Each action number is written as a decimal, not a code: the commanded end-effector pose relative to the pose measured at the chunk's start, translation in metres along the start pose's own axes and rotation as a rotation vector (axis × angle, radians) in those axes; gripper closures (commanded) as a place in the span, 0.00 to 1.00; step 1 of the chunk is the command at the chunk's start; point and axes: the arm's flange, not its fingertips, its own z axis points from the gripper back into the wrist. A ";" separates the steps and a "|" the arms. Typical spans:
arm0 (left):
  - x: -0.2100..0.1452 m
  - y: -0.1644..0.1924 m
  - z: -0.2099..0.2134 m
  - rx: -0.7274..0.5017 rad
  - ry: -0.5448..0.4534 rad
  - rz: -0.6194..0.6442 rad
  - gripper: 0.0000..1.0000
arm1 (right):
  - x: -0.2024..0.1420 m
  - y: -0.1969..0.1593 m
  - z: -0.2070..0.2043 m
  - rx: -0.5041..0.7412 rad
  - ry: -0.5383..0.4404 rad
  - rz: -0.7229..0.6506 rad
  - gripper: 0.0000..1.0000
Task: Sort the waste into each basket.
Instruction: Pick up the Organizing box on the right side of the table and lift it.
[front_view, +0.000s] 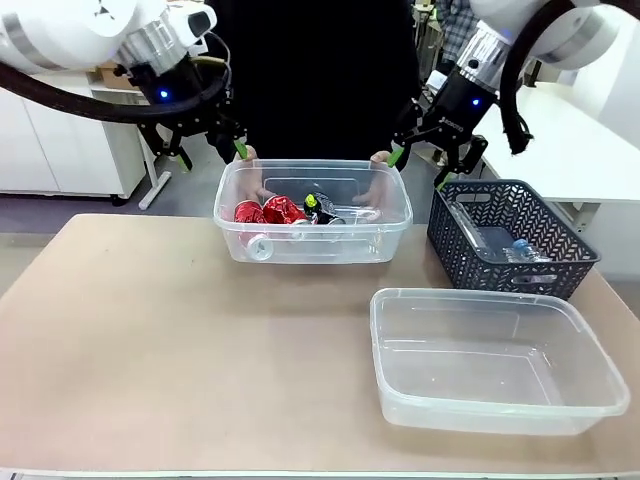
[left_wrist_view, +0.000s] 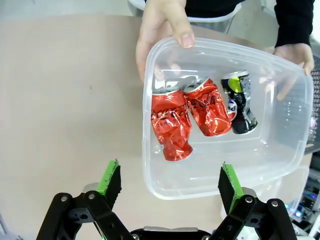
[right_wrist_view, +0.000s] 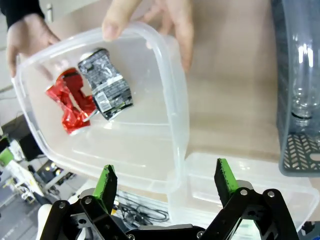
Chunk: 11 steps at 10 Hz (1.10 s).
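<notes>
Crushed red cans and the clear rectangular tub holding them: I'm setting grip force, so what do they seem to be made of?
The crushed red cans look like thin painted metal, probably aluminium: they are glossy, with sharp creases and silvery tops. The clear rectangular tub looks like smooth, semi-rigid plastic: the table shows through its walls and the thick rim catches glare.

The right hand (right_wrist_view: 165, 171) hung open over a clear tub (right_wrist_view: 173, 102) holding crushed cans (right_wrist_view: 104, 85); a person's fingers (right_wrist_view: 181, 30) gripped its rim.
</notes>
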 end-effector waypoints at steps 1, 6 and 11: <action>-0.001 -0.001 0.003 0.019 -0.010 0.008 0.00 | 0.000 0.000 0.001 0.002 -0.002 -0.001 0.00; -0.102 -0.026 0.100 0.020 0.121 -0.197 0.00 | -0.100 -0.097 0.089 0.104 -0.056 0.015 0.00; -0.148 -0.054 0.124 0.031 0.109 -0.273 0.00 | -0.149 -0.136 0.114 -0.038 -0.159 0.024 0.00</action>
